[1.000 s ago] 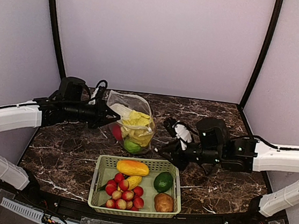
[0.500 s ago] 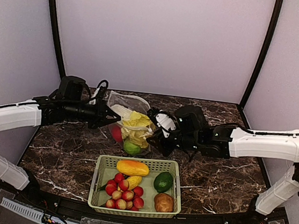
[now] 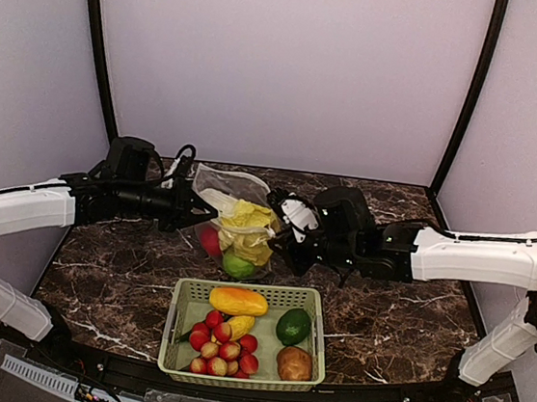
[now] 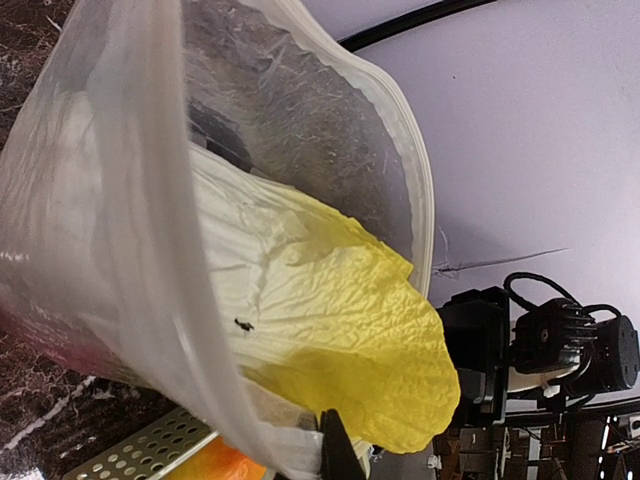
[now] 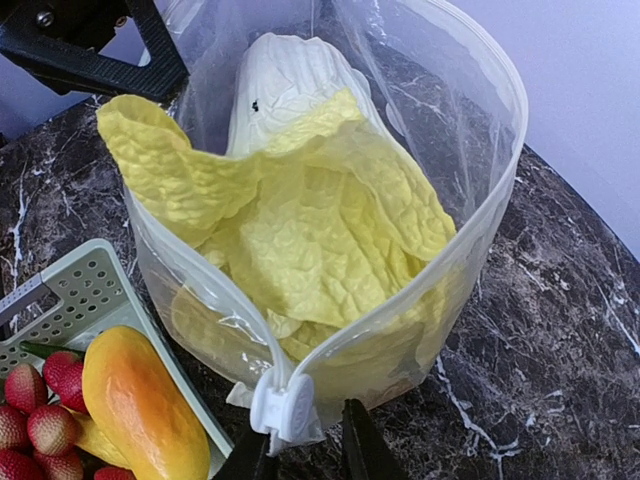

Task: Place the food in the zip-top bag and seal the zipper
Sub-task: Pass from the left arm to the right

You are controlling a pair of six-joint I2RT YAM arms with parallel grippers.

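Left gripper: my jaws are closed tight on the left rim of the clear, white-dotted plastic zip-top bag, holding it up on the dark marbled table with its mouth gaping. From my left wrist that rim runs right across the view. Right gripper: my fingers stand a narrow gap apart at the bag's opposite rim, and the small white plastic slider of the thin clear zipper sits just above that gap. I cannot tell whether I am actually pinching it. The zipper is unsealed along the whole visible mouth. Contents: a large crinkled pale yellow napa cabbage fills the upper part, its white stem pointing toward the far rim. Under it, seen through the plastic, are a glossy red bell pepper and a round green apple. The bag stands just behind the pale green slotted plastic basket, which holds an orange-yellow mango, a dark avocado, a brown potato and small red berries.
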